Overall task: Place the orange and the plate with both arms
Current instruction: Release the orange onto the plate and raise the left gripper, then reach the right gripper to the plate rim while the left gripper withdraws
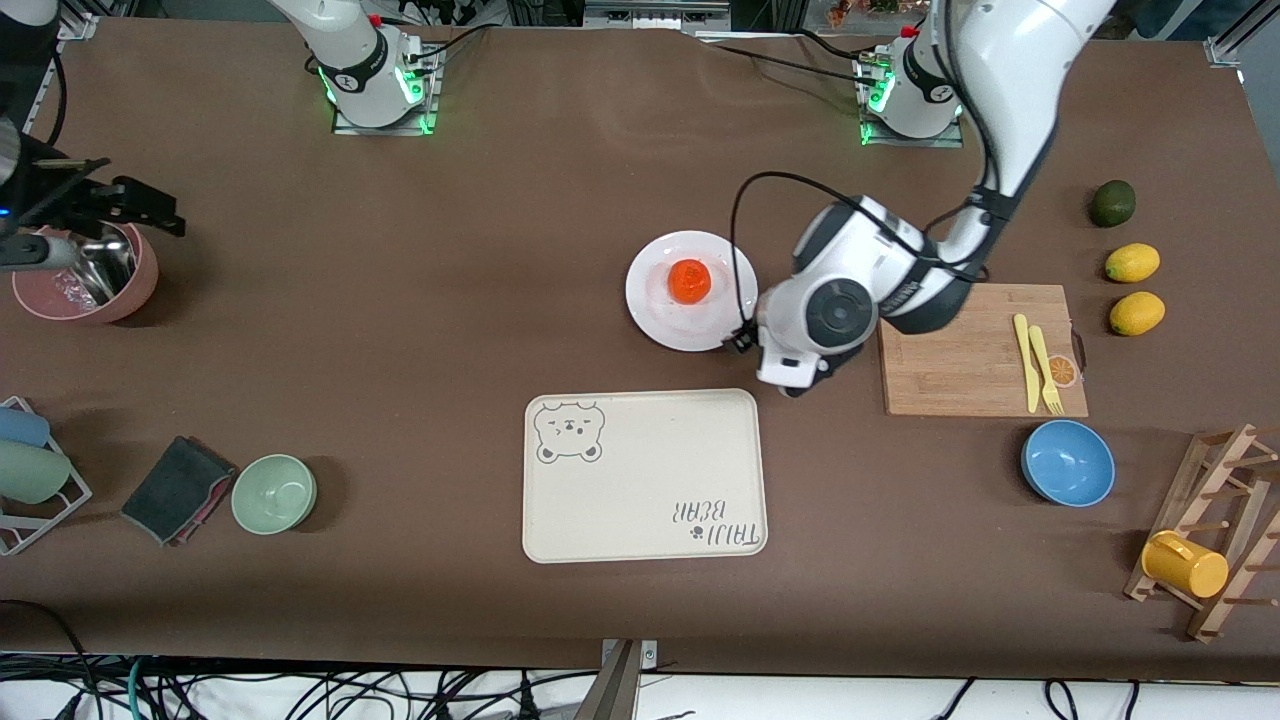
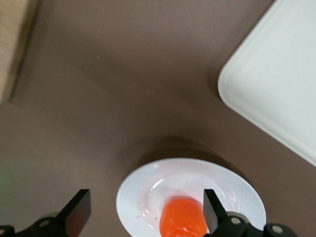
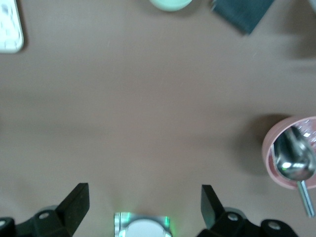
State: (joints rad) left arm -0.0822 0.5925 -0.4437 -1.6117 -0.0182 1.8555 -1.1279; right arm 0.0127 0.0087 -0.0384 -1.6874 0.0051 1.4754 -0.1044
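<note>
The orange (image 1: 690, 281) lies in the middle of the white plate (image 1: 655, 315), at the table's centre. The left arm's hand (image 1: 800, 340) hangs over the bare table between the plate and the cutting board. In the left wrist view my left gripper (image 2: 146, 210) is open, with the plate (image 2: 143, 197) and the orange (image 2: 182, 219) below, the orange close to one finger (image 2: 213, 210). Nothing is held. My right gripper (image 3: 144, 205) is open and empty, raised by the pink bowl (image 1: 130, 290) at the right arm's end of the table.
A cream bear-printed tray (image 1: 640, 475) lies nearer the front camera than the plate. A wooden cutting board (image 1: 960, 350) carries a yellow knife and fork. Around it are a blue bowl (image 1: 1068, 462), two lemons (image 1: 1132, 263) and a mug rack. A green bowl (image 1: 273, 493) and dark cloth (image 1: 178, 488) lie toward the right arm's end.
</note>
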